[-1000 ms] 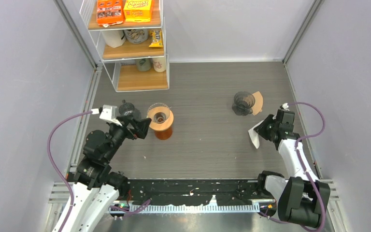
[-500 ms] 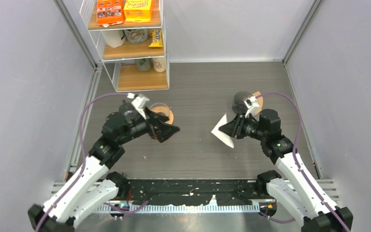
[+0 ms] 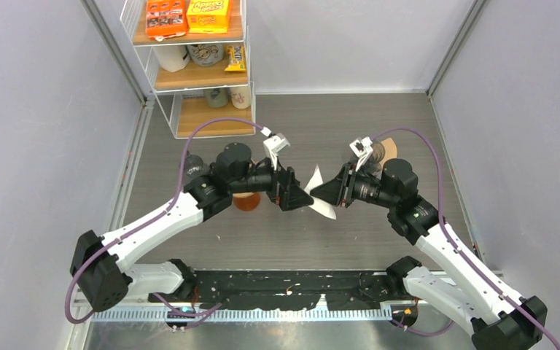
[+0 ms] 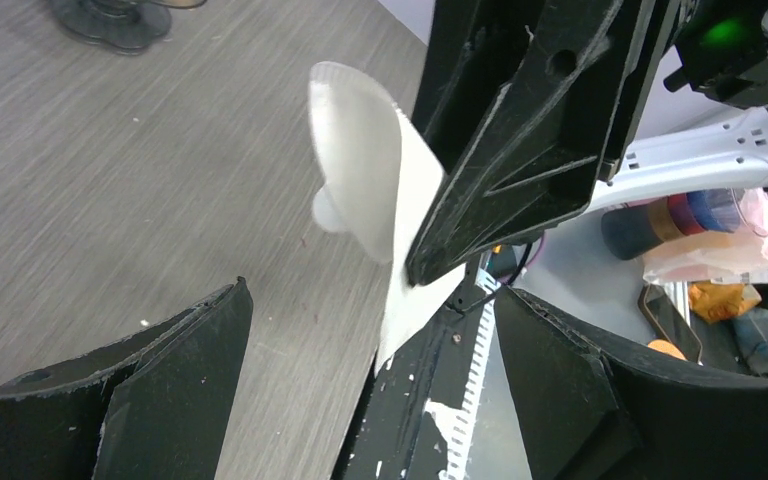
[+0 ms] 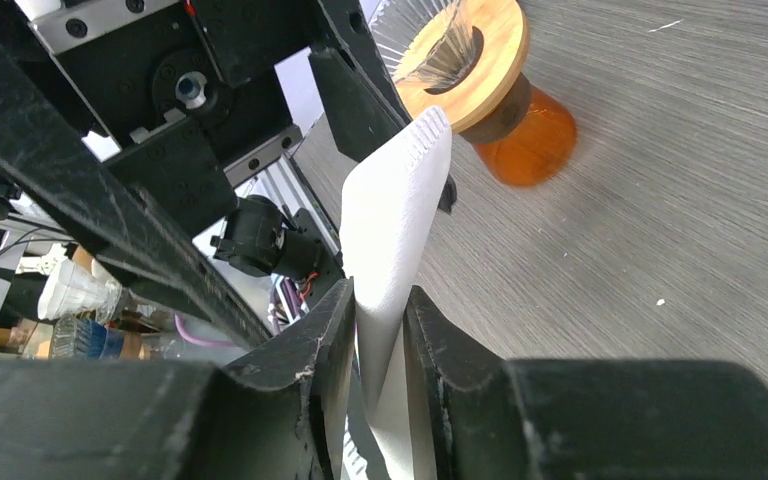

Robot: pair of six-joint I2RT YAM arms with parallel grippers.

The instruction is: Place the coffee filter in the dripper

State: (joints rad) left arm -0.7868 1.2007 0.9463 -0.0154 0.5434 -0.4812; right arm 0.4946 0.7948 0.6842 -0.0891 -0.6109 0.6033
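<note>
White paper coffee filter hangs in the air above the grey wood-grain table. Its lower part is pinched between the fingers of the right gripper, which stand only a narrow slot apart, and its crimped upper edge stands clear beyond the fingertips. The right arm rises from its near-right base and reaches inward across the table, with the wrist turned towards the other arm. The left arm stretches from the near-left in a long bend to meet it. The left gripper faces the right one almost tip to tip, its fingers spread wide; the filter sits just ahead of the gap between them, touching neither as far as the left wrist view shows. Just behind the left fingers, partly covered by that arm's wrist, stands the clear ribbed dripper with a wooden collar on an amber glass base, resting on the table. Farther off, a sliver of brown paper shows behind the right wrist. In the far left corner a wire and wood shelf rack holds orange boxes and cups
</note>
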